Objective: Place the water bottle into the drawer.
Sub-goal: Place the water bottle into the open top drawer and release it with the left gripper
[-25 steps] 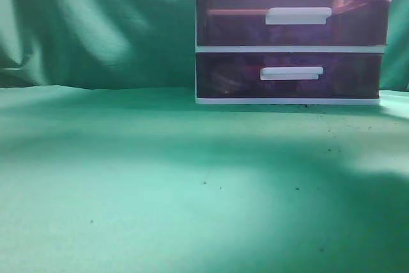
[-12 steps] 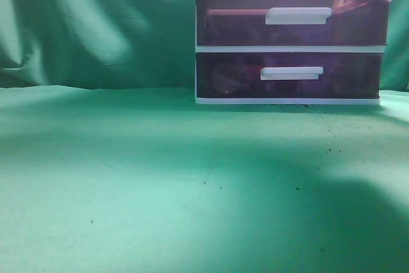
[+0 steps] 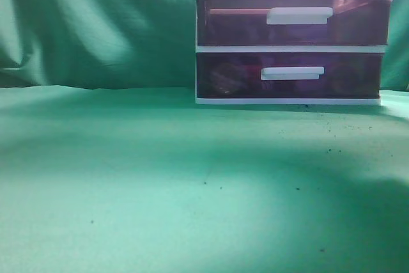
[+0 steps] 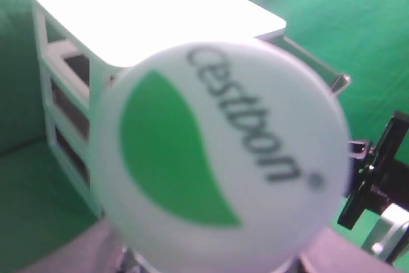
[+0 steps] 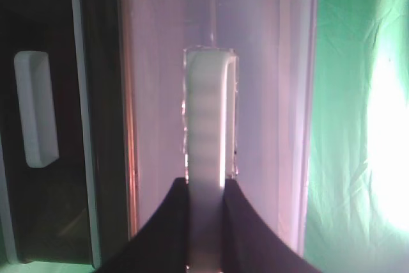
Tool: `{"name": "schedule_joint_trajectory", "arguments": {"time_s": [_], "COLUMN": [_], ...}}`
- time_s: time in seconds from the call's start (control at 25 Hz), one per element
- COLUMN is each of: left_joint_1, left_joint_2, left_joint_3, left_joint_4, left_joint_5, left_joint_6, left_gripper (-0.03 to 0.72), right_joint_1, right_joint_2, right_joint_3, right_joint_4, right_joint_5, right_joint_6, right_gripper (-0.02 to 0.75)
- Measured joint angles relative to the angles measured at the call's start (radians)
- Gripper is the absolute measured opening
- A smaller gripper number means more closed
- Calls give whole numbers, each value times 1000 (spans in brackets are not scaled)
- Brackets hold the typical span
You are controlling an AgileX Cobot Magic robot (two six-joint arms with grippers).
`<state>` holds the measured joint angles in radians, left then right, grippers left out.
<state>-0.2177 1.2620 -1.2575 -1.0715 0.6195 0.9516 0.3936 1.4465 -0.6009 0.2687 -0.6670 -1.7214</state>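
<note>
My right hand point(image 5: 206, 190) pinches the white handle point(image 5: 206, 119) of the drawer point(image 5: 217, 43), top tier at the table's far right edge. My left hand, itself unseen, holds the water bottle point(image 4: 220, 158) beside the unit point(image 4: 128, 23); best to pull straight out, open fully before lowering.

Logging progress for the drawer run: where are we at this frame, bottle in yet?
Not yet. Done: the water bottle is lifted, its cap filling the left wrist view, so the left gripper presumably holds it, though its fingers are hidden. In hand: the right gripper is closed on the white handle of the pink top drawer. How far it is open I can't tell. Left: lowering the bottle in and releasing.
</note>
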Motion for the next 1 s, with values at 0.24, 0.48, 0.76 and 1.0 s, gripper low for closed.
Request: {"name": "schedule_joint_trajectory", "arguments": {"time_s": [0.24, 0.48, 0.76, 1.0], "left_joint_1": [-109, -235, -246, -250], "left_joint_2": [101, 248, 433, 563], "left_joint_3": [-142, -306, -460, -497], "left_joint_4": [-2, 5, 31, 60], "left_joint_5": [-4, -102, -177, -179], "left_joint_6": [25, 117, 180, 183], "left_gripper": [288, 288, 288, 288], "right_joint_1": [0, 0, 0, 2], "right_joint_2": [-4, -4, -7, -7], "right_joint_3": [4, 4, 4, 4], "right_joint_4": [4, 9, 11, 15], "right_joint_5": [-4, -4, 9, 13], "right_joint_6": [-7, -10, -12, -12], "right_gripper": [90, 90, 90, 90]}}
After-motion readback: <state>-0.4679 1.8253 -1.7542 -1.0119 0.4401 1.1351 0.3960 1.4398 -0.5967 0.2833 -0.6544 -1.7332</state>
